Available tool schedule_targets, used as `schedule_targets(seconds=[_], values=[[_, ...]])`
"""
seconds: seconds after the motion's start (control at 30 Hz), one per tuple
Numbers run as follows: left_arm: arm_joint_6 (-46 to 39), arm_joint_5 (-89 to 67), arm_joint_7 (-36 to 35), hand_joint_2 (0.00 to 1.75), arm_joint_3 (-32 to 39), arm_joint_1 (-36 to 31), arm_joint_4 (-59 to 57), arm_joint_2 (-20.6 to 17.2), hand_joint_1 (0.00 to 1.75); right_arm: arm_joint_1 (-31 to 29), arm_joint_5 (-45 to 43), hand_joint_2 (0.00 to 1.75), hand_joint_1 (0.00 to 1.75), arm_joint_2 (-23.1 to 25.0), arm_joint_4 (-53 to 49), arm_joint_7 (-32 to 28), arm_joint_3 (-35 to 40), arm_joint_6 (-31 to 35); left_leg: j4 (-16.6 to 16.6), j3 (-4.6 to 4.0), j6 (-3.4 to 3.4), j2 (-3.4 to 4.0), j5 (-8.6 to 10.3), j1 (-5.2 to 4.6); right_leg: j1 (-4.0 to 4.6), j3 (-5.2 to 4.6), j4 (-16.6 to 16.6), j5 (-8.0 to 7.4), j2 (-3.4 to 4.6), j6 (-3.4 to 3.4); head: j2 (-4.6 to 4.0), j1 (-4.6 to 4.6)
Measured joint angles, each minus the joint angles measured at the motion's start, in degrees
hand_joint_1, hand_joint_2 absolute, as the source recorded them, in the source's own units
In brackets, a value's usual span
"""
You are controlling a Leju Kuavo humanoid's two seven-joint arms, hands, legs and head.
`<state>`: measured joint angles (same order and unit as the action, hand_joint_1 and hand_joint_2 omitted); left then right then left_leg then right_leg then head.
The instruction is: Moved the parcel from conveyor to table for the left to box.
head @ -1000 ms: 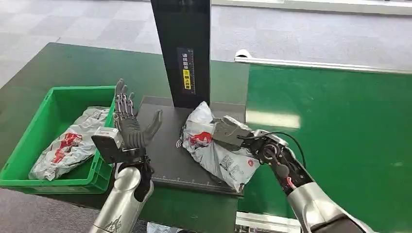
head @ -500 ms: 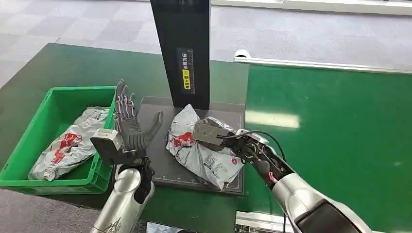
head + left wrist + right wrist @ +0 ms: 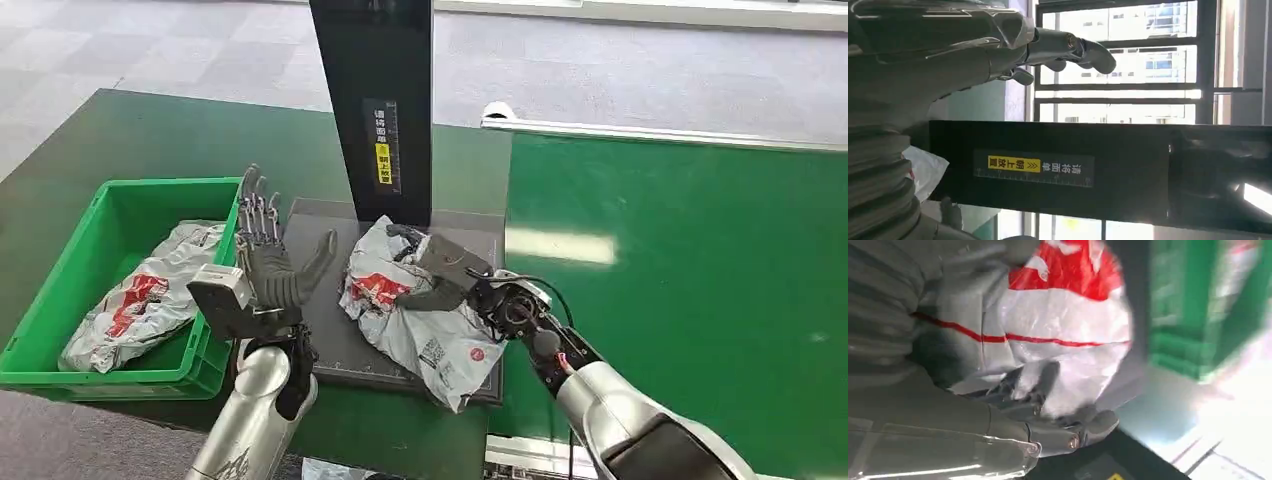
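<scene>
Right hand (image 3: 440, 275): fingers (image 3: 1083, 422) wrapped over the near-right part of the parcel (image 3: 405, 310), clamped on the crumpled grey film rather than on anything firm inside. Parcel resting on the dark scanning plate (image 3: 330, 340) at the foot of the black post (image 3: 372, 100), near corner overhanging the plate's near edge toward the green bench (image 3: 140, 140). Left hand (image 3: 265, 265) raised just left of the parcel, palm facing it, fingers apart and upright, holding nothing, not touching the bag. Green crate (image 3: 60, 290) immediately left of that hand, one similar parcel (image 3: 145, 295) already lying inside. Green conveyor (image 3: 700, 260) to the right, bare near the arm. Risks noted: loose film likely to slide or stretch under the grip, letting the contents sag and the bag drop short of a clean resting position; overhanging corner liable to tip off the plate's near edge once released; film possibly snagged on the right fingers at release, dragging the parcel back toward the conveyor. Further hazard: little room between left palm, parcel and crate wall, so a hurried reach could knock the bag against the post or catch the crate rim. Right wrist view blurred; exact finger contact beneath the bag cannot be told.
</scene>
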<state>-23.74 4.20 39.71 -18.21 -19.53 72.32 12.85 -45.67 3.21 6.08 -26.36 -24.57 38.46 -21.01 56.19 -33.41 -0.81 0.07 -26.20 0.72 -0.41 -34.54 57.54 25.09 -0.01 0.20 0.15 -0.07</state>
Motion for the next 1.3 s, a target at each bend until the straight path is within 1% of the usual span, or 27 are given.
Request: schedule_targets(seconds=[0.27, 0.4, 0.53, 0.73, 0.83, 0.93, 1.0, 1.03, 1.1, 1.3], values=[[1.5, 0.1, 0.2, 1.75, 0.8, 0.0, -0.6, -0.5, 0.0, 4.5, -9.7, 1.75, 0.0, -1.8, -0.8, -3.9, -8.4, -9.5, 0.0, -0.02, 0.0, 0.03, -0.01, 0.0, 0.0, -0.01, 0.0, 0.0, 0.01, 0.0, 0.0, 0.0], [3.1, 0.2, -0.4, 1.75, 0.8, -0.2, -1.8, -0.5, 0.0, 5.7, -10.4, 1.75, 0.0, -2.8, -2.2, -6.2, -10.8, -9.8, 0.0, -0.01, 0.0, 0.04, -0.01, 0.0, 0.0, -0.01, 0.0, 0.0, 0.01, 0.0, 0.0, 0.0], [7.7, 1.8, -1.7, 1.75, 0.8, -0.5, -2.8, -0.5, 0.0, 6.1, -10.2, 1.75, 0.0, -3.6, -3.6, -8.2, -11.9, -9.5, 0.0, -0.01, 0.0, 0.05, -0.01, 0.0, 0.0, -0.01, 0.0, 0.0, 0.02, 0.0, 0.0, 0.0], [11.9, 0.0, -3.0, 1.75, 0.7, -0.8, -3.3, -0.7, 0.0, 6.1, -7.2, 1.75, 0.0, -4.5, -6.5, -11.0, -13.3, -3.1, 0.0, -0.01, 0.0, 0.05, -0.01, 0.0, 0.0, -0.01, 0.0, 0.0, 0.01, 0.0, -0.02, 0.0], [17.5, -0.3, -4.2, 1.75, 0.2, -1.1, -4.0, -1.0, 0.0, 6.2, -4.8, 1.75, 0.0, -5.0, -8.9, -12.4, -14.1, 1.2, 0.0, -0.01, 0.0, 0.03, -0.01, 0.0, -0.01, -0.01, 0.0, 0.0, 0.01, 0.0, 0.0, 0.0], [22.4, -5.4, -5.6, 1.75, -1.5, -1.4, -4.7, -1.6, 0.0, 6.8, -3.1, 1.75, 0.0, -5.5, -12.1, -12.7, -15.6, 6.1, 0.0, 0.0, 0.0, 0.03, -0.01, -0.01, -0.01, -0.01, 0.0, 0.0, 0.01, 0.0, -0.02, 0.0], [24.6, -12.5, -7.7, 1.75, -3.3, -2.0, -5.8, -2.1, 0.0, 7.7, -1.5, 1.75, 0.0, -5.9, -14.7, -11.3, -17.1, 11.4, 0.0, -0.01, 0.0, 0.02, -0.01, -0.01, -0.02, -0.01, 0.0, 0.0, 0.0, 0.0, -0.02, 0.0], [25.5, -15.6, -8.4, 1.75, -4.4, -2.3, -6.6, -2.3, 0.0, 8.2, -1.3, 1.75, 0.0, -6.0, -15.9, -10.7, -18.0, 12.9, 0.0, -0.01, 0.0, 0.01, -0.01, -0.02, -0.02, 0.0, 0.0, 0.0, 0.0, 0.0, 0.0, 0.0], [28.3, -21.2, -10.1, 1.75, -6.6, -3.1, -8.7, -2.6, 0.0, 9.1, -1.3, 1.75, 0.0, -6.4, -18.4, -9.5, -19.9, 13.6, 0.0, -0.01, 0.01, 0.04, -0.02, -0.02, -0.03, 0.0, 0.0, 0.0, 0.01, 0.0, 0.0, 0.0], [39.1, -27.4, -12.9, 1.75, -12.6, -7.0, -17.2, -2.3, 0.0, 11.6, -0.4, 1.75, 0.0, -7.2, -22.3, -8.5, -24.0, 14.3, 0.0, 0.0, 0.01, 0.0, -0.02, -0.02, -0.03, 0.01, 0.0, -0.01, 0.0, 0.01, -0.02, 0.02]])
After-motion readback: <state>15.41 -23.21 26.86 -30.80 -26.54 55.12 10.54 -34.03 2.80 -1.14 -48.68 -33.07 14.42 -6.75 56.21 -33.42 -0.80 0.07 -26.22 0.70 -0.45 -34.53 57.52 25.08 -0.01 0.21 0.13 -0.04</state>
